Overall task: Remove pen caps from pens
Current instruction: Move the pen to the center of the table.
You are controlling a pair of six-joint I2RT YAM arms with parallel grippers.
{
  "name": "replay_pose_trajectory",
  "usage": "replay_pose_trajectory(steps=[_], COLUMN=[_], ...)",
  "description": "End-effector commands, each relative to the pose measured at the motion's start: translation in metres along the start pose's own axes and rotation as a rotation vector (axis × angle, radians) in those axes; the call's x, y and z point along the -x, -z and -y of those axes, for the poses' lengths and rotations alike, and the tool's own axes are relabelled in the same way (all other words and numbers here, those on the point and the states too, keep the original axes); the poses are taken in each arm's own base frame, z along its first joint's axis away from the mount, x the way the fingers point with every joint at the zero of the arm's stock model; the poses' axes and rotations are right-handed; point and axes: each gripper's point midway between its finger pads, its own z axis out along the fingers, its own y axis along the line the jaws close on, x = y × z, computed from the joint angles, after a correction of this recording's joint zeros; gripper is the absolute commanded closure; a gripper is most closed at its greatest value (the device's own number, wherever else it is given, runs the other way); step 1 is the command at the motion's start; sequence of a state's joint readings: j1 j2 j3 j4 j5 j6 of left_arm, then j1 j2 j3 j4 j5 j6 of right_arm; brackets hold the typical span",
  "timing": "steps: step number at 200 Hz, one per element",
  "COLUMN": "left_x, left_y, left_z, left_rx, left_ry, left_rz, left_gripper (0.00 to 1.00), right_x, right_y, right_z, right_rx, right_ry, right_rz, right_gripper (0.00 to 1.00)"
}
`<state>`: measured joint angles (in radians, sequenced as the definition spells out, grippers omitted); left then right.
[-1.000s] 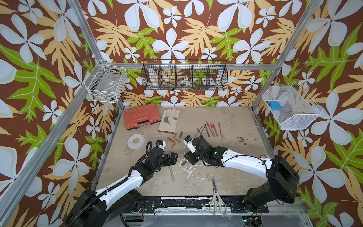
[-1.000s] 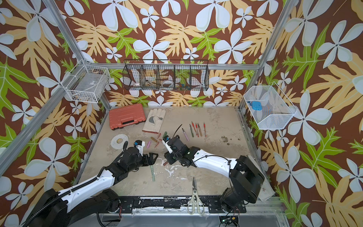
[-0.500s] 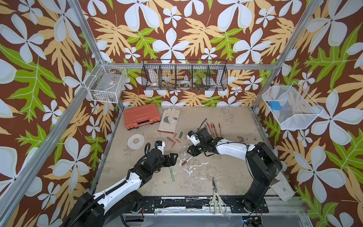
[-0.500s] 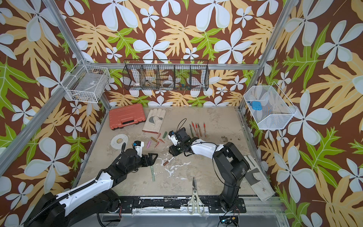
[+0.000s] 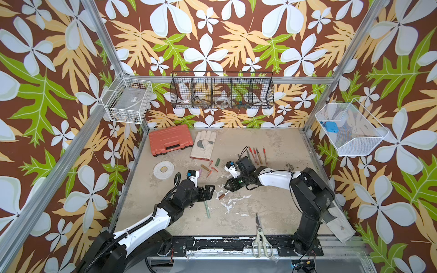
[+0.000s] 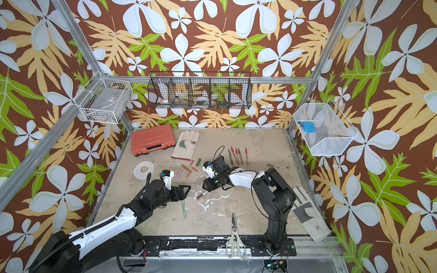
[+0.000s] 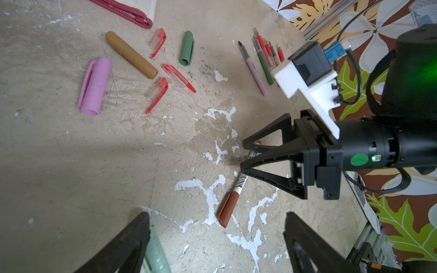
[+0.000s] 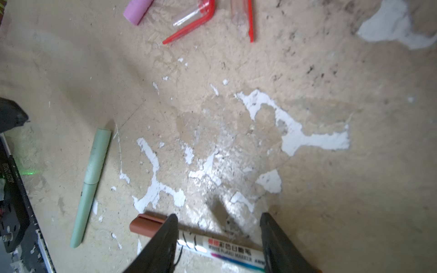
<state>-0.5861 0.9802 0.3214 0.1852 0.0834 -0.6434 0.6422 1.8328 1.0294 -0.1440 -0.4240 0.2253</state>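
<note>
Spread astride the marker (image 8: 224,247) with the right gripper (image 8: 219,215), pinching nothing. Flat on the table (image 8: 331,201), brown cap (image 8: 147,225) on. Near the marker's cap end, left gripper (image 7: 216,214) wide apart, empty. Also near the marker, green pen (image 8: 91,186). Well past the marker, loose caps (image 7: 94,86) and bare pens (image 7: 256,69).

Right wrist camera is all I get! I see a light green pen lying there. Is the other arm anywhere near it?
Observer: Yes, the left gripper is open right over one end of the pale green pen.
Operator: Are any pens uncapped already?
Observer: Yes, a row of uncapped pens lies farther back on the table.
Operator: Anything sharp around?
Observer: Scissors lie at the table's front edge.
</note>
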Motion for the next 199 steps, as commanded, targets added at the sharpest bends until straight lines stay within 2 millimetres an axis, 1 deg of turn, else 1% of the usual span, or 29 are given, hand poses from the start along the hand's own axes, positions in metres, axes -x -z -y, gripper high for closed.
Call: replay_pose_trajectory(steps=[1, 22, 46, 60, 115, 150, 178, 199], left_x=[0.006, 0.007, 0.011, 0.013, 0.015, 0.014, 0.012, 0.01], left_y=[-0.001, -0.001, 0.0, 0.003, 0.014, 0.014, 0.012, 0.011], left_z=[0.004, 0.006, 0.012, 0.014, 0.015, 0.02, 0.018, 0.016], left_rx=[-0.016, -0.017, -0.041, -0.057, -0.09, -0.114, -0.109, -0.098], left_ry=[-0.04, -0.063, -0.102, -0.121, -0.153, -0.16, -0.161, -0.158], left_rz=[0.024, 0.024, 0.039, 0.055, 0.117, 0.109, 0.098, 0.089], left_gripper=[0.1, 0.1, 0.1, 0.1, 0.09, 0.09, 0.09, 0.09], right_x=[-0.001, 0.001, 0.0, -0.002, -0.008, -0.011, -0.014, -0.02], right_y=[0.004, 0.007, 0.004, 0.002, 0.0, -0.003, 0.002, 0.004], right_z=[-0.006, -0.009, -0.008, -0.006, -0.006, -0.003, -0.004, -0.004], right_rx=[0.024, 0.039, 0.04, 0.039, 0.057, 0.067, 0.067, 0.07], right_ry=[-0.005, -0.014, -0.012, -0.013, -0.022, -0.035, -0.039, -0.054], right_rz=[0.005, 0.02, 0.009, -0.002, -0.02, -0.033, -0.021, -0.024], right_gripper=[0.44, 0.42, 0.41, 0.41, 0.41, 0.41, 0.41, 0.41])
